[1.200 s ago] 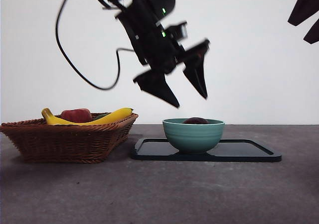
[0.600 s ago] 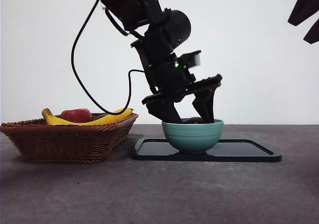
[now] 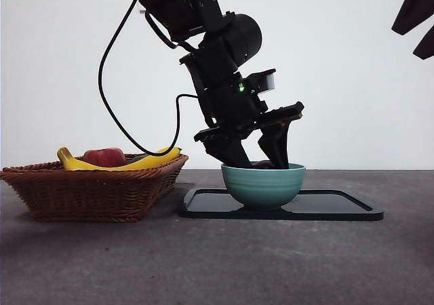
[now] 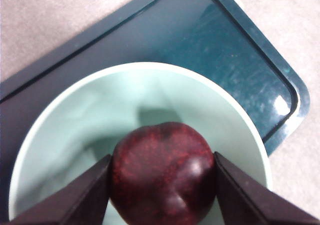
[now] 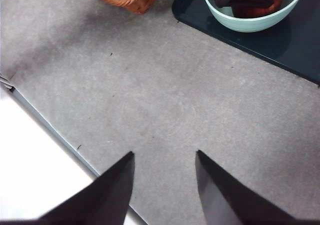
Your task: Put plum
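Within the last second the left hand (image 3: 261,157) has dropped from above the teal bowl (image 3: 263,185) into it, and its jaws now sit clamped against both sides of the plum (image 4: 162,172) lying inside, so the lift-out looks imminent, while the right hand (image 5: 164,157) waits apart, jaws spread.

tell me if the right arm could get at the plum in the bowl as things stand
Probably not. The left gripper is already down in the teal bowl, its jaws closed on either side of the plum, blocking any grasp. The right gripper hangs open over bare table, well away.
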`<state>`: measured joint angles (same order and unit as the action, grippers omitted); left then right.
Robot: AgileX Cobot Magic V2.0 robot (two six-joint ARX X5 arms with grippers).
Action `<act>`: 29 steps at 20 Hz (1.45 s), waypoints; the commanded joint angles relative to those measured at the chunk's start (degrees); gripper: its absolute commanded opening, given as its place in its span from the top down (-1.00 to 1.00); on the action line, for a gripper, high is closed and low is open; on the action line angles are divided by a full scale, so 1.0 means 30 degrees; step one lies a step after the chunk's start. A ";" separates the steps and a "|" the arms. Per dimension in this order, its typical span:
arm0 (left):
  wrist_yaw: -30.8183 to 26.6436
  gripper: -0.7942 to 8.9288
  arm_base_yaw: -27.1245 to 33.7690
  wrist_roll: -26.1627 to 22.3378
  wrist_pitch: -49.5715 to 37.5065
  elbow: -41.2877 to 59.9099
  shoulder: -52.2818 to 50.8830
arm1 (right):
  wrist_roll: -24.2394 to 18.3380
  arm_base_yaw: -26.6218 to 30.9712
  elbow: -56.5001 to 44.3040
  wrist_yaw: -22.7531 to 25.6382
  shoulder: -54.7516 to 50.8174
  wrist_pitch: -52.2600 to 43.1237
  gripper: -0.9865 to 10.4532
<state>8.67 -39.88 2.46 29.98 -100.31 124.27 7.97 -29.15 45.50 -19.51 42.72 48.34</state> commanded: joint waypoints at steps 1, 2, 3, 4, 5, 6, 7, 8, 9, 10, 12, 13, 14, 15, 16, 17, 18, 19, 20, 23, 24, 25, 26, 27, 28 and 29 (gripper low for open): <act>-0.0080 0.42 -0.0160 -0.0109 0.0350 -0.0903 0.0124 | 0.0138 -0.0117 0.0189 0.0000 0.0036 -0.0182 0.49; -0.0080 0.42 -0.0117 -0.0117 0.0583 -0.1173 -0.0131 | 0.0138 -0.0117 0.0189 0.0000 0.0036 -0.0182 0.49; -0.0080 0.42 -0.0095 -0.0204 0.0801 -0.1515 -0.0430 | 0.0138 -0.0117 0.0189 0.0000 0.0029 -0.0182 0.49; -0.0080 0.42 -0.0087 -0.0306 0.0933 -0.1770 -0.0816 | 0.0138 -0.0117 0.0189 0.0007 -0.0080 -0.0182 0.49; -0.0080 0.42 -0.0073 -0.0503 0.1078 -0.1974 -0.1319 | 0.0138 -0.0117 0.0189 0.0007 -0.0087 -0.0219 0.49; -0.0080 0.42 0.0007 -0.0627 0.1151 -0.2076 -0.1909 | 0.0138 -0.0117 0.0189 0.0007 -0.0109 -0.0240 0.49; -0.0080 0.42 0.0109 -0.0627 0.1202 -0.2076 -0.2608 | 0.0138 -0.0117 0.0189 0.0015 -0.0270 -0.0240 0.49; -0.0080 0.42 0.0189 -0.0619 0.1406 -0.2076 -0.3308 | 0.0146 -0.0117 0.0189 0.0015 -0.0342 -0.0248 0.49; -0.0080 0.42 0.0372 -0.0619 0.1719 -0.2076 -0.4044 | 0.0153 -0.0117 0.0189 0.0015 -0.0466 -0.0248 0.49; -0.0087 0.42 0.0583 -0.0619 0.2178 -0.2076 -0.4852 | 0.0175 -0.0117 0.0189 0.0015 -0.0612 -0.0248 0.49; -0.0095 0.42 0.1042 -0.0605 0.3213 -0.2076 -0.6470 | 0.0240 -0.0117 0.0189 0.0015 -0.0896 -0.0248 0.49; -0.0095 0.42 0.1304 -0.0597 0.3694 -0.2069 -0.7286 | 0.0299 -0.0117 0.0189 0.0022 -0.1071 -0.0248 0.49; -0.0095 0.42 0.1596 -0.0597 0.4153 -0.2069 -0.8094 | 0.0393 -0.0117 0.0189 0.0015 -0.1195 -0.0233 0.49; -0.0102 0.42 0.1872 -0.0605 0.4641 -0.2069 -0.8823 | 0.0539 -0.0117 0.0189 0.0015 -0.1333 -0.0233 0.49; -0.0102 0.42 0.2171 -0.0605 0.5195 -0.2040 -0.9522 | 0.0648 -0.0117 0.0189 0.0007 -0.1370 -0.0233 0.49; -0.0124 0.42 0.2484 -0.0612 0.5829 -0.2025 -1.0156 | 0.0656 -0.0117 0.0189 0.0015 -0.1464 -0.0233 0.49; -0.0291 0.42 0.2776 -0.0670 0.6513 -0.1974 -1.0739 | 0.0663 -0.0117 0.0189 0.0015 -0.1464 -0.0233 0.49; -0.0605 0.42 0.2994 -0.0838 0.7191 -0.1953 -1.1162 | 0.0656 -0.0117 0.0189 0.0007 -0.1464 -0.0233 0.49; -0.0991 0.42 0.3220 -0.1078 0.7869 -0.1902 -1.1562 | 0.0648 -0.0117 0.0189 0.0015 -0.1457 -0.0233 0.49; -0.1239 0.42 0.3956 -0.1173 0.8444 -0.0903 -1.2692 | 0.0648 -0.0117 0.0189 0.0015 -0.1443 -0.0240 0.49; -0.1253 0.42 0.4204 -0.1158 0.8022 0.0058 -1.3245 | 0.0648 -0.0117 0.0189 0.0015 -0.1443 -0.0240 0.49; -0.1268 0.42 0.4401 -0.1158 0.7541 0.1056 -1.3748 | 0.0648 -0.0117 0.0189 0.0015 -0.1443 -0.0240 0.49; -0.1268 0.42 0.4634 -0.1137 0.6768 0.2477 -1.4338 | 0.0641 -0.0117 0.0189 0.0015 -0.1443 -0.0248 0.49; -0.1275 0.42 0.4845 -0.1093 0.6040 0.3759 -1.4804 | 0.0641 -0.0117 0.0189 0.0015 -0.1443 -0.0240 0.49; -0.1282 0.42 0.5151 -0.1093 0.5020 0.5377 -1.5300 | 0.0641 -0.0117 0.0189 0.0015 -0.1443 -0.0248 0.49; -0.1282 0.42 0.5384 -0.1107 0.4182 0.6696 -1.5620 | 0.0641 -0.0117 0.0189 0.0015 -0.1428 -0.0255 0.49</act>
<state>4.80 -23.49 -0.56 42.94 -79.83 76.66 9.32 -29.15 45.50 -19.49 38.11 48.14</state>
